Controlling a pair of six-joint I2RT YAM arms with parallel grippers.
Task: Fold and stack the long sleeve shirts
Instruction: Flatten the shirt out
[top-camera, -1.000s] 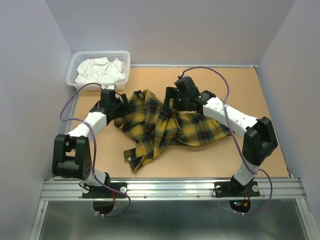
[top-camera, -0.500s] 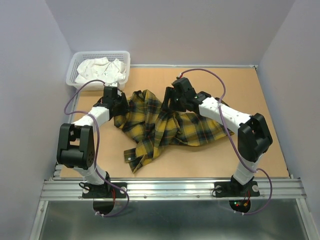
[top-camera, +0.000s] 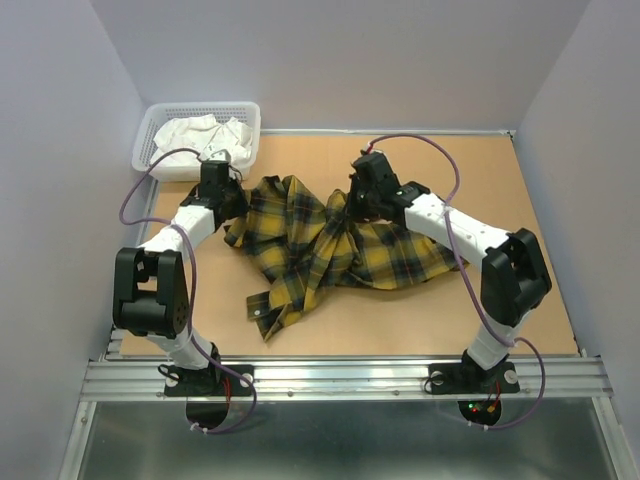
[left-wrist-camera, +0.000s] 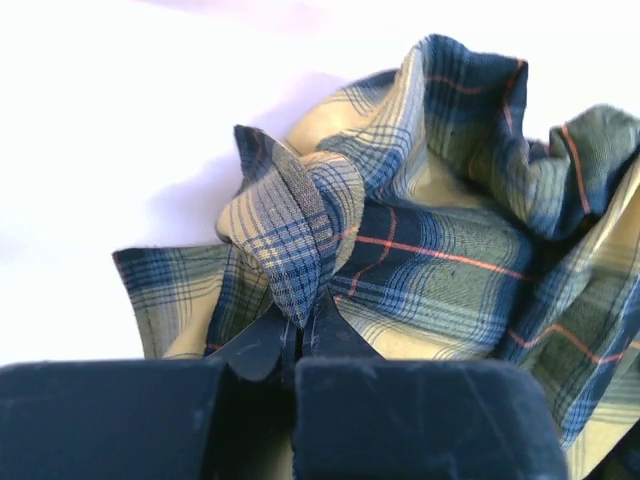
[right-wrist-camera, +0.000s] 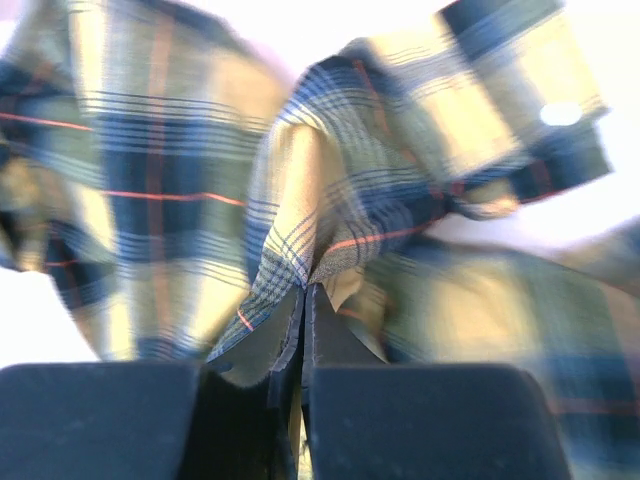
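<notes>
One long sleeve shirt (top-camera: 320, 250), yellow flannel with dark plaid and thin red lines, lies crumpled in the middle of the table. My left gripper (top-camera: 233, 206) is at the shirt's left edge, shut on a raised fold of the plaid cloth (left-wrist-camera: 290, 240), which sticks up from between the jaws of this gripper (left-wrist-camera: 300, 320). At the upper middle of the shirt, my right gripper (top-camera: 351, 207) is also shut on a pinched fold (right-wrist-camera: 300, 220); the right wrist view is blurred, and there the gripper (right-wrist-camera: 304, 298) has its jaws pressed together with cloth between them.
A white plastic basket (top-camera: 248, 112) holding crumpled white cloth (top-camera: 200, 140) stands at the back left corner, close behind my left arm. Purple cables loop over both arms. Grey walls enclose the brown tabletop (top-camera: 500, 180) on three sides.
Both grippers have gone from open to shut on folds of the shirt. The left gripper has shifted a little toward the back left, and the shirt's left edge has risen with it.
</notes>
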